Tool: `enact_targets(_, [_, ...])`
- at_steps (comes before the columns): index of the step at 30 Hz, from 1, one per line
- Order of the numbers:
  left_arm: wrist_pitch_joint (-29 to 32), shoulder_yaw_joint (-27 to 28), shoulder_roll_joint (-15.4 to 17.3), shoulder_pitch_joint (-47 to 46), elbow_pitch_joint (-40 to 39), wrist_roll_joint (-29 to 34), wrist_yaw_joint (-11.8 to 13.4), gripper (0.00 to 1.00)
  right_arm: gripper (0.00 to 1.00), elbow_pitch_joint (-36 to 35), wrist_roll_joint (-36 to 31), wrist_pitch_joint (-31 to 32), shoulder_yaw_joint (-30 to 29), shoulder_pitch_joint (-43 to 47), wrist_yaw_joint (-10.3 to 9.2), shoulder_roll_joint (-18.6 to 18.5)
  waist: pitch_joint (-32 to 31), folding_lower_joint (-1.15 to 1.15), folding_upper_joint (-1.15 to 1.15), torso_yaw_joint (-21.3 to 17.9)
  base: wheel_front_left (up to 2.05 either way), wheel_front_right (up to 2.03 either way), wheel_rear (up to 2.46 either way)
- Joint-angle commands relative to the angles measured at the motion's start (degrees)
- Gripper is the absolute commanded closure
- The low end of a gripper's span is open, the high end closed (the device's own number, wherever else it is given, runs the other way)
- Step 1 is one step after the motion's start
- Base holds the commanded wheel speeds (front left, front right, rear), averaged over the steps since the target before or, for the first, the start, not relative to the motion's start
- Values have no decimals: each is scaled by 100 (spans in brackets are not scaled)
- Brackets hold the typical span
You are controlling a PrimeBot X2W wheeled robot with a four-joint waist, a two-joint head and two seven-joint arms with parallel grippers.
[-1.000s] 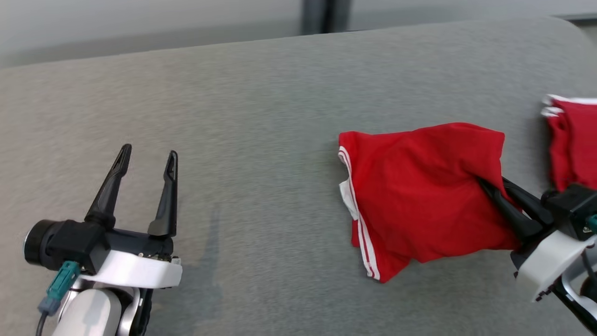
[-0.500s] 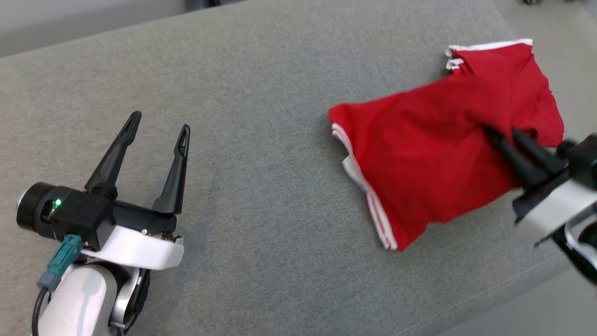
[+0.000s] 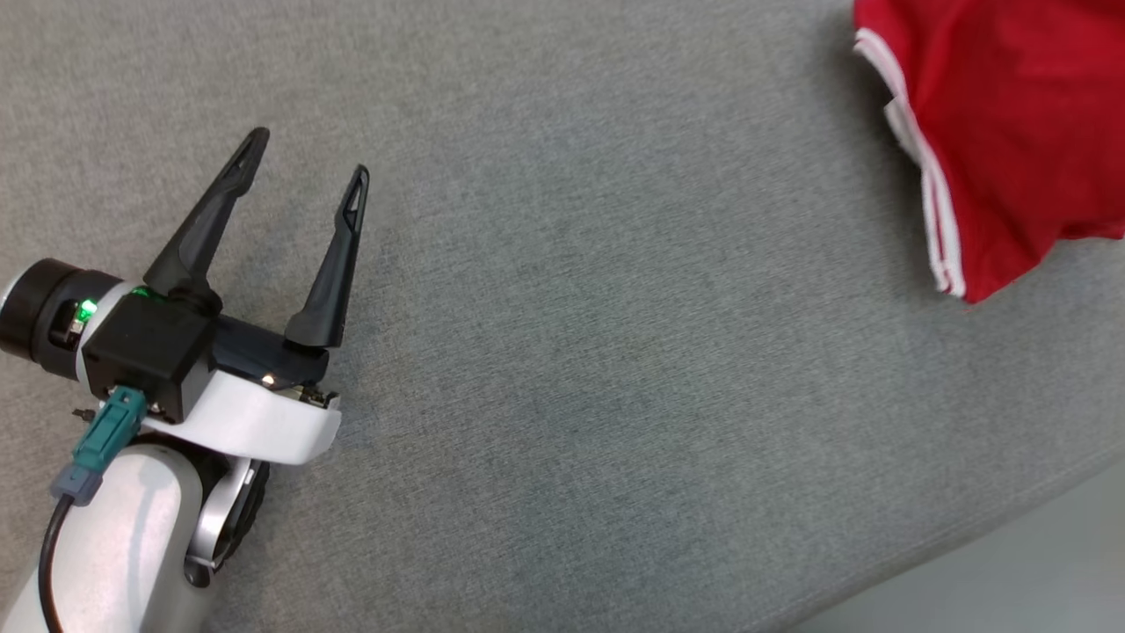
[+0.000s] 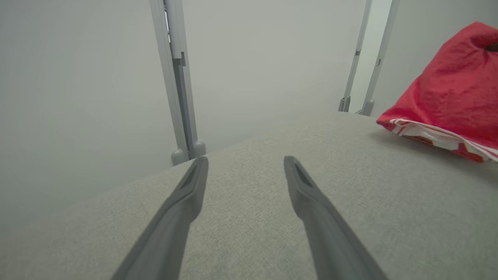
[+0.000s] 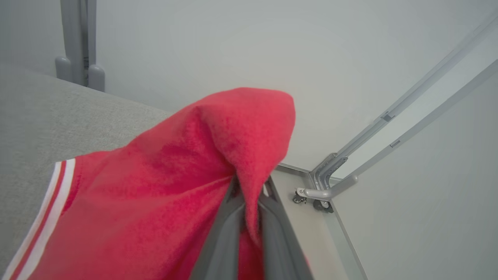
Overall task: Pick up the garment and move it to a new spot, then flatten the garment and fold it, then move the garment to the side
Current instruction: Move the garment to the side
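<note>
The garment (image 3: 1002, 132) is red with white stripes along one edge; part of it lies at the top right of the head view on the grey cushion (image 3: 615, 352). In the right wrist view my right gripper (image 5: 251, 186) is shut on a raised fold of the garment (image 5: 175, 182), which drapes over the fingers (image 5: 227, 229). My left gripper (image 3: 308, 154) hovers open over bare cushion at the left, far from the cloth. The left wrist view has its fingers (image 4: 183, 206) spread wide and the garment (image 4: 455, 97) off to the right.
The cushion's front edge (image 3: 1011, 510) runs across the lower right of the head view, with pale floor (image 3: 1037, 580) beyond it. Grey metal frame posts (image 4: 177, 77) stand behind the cushion against a pale wall.
The head camera has turned and dropped, so the garment sits at the frame's top right and the right gripper has left the picture. The left gripper stays open.
</note>
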Motion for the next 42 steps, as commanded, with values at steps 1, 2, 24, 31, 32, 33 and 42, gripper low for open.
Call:
enact_targets(1, [-1, 6, 30, -122, -18, 45, -16, 0, 100, 124, 26, -46, -8, -105, -3, -11, 161, 0, 0, 50, 0, 0, 0])
enact_targets(2, [-1, -6, 26, -142, -24, 45, -28, 0, 100, 350, 11, -73, -25, -220, -3, -16, 215, 0, 0, 69, 0, 0, 0])
enact_targets(24, [-474, 176, -201, 71, 407, -289, 265, 0, 0, -77, -713, -409, -2125, 689, -2, 1672, -225, 0, 0, 404, 0, 0, 0])
enact_targets(31, [-708, 380, -321, 468, 456, -467, 508, 0, 0, -1542, -1061, -407, -2443, 1846, -2, 2568, -781, 0, 0, 654, 0, 0, 0])
enact_targets(32, [-739, 403, -337, 528, 476, -495, 532, 0, 0, -1709, -1079, -405, -2438, 1999, -2, 2675, -869, 0, 0, 702, 0, 0, 0])
enact_targets(33, [-762, 431, -350, 589, 483, -514, 567, 0, 0, -1882, -1123, -347, -2417, 2140, -2, 2748, -947, 0, 0, 748, 0, 0, 0])
enact_targets(42, [-897, 536, -391, 997, 657, -662, 653, 0, 0, -3039, -1269, 276, -2321, 3109, -2, 3241, -1547, 0, 0, 1185, 0, 0, 0])
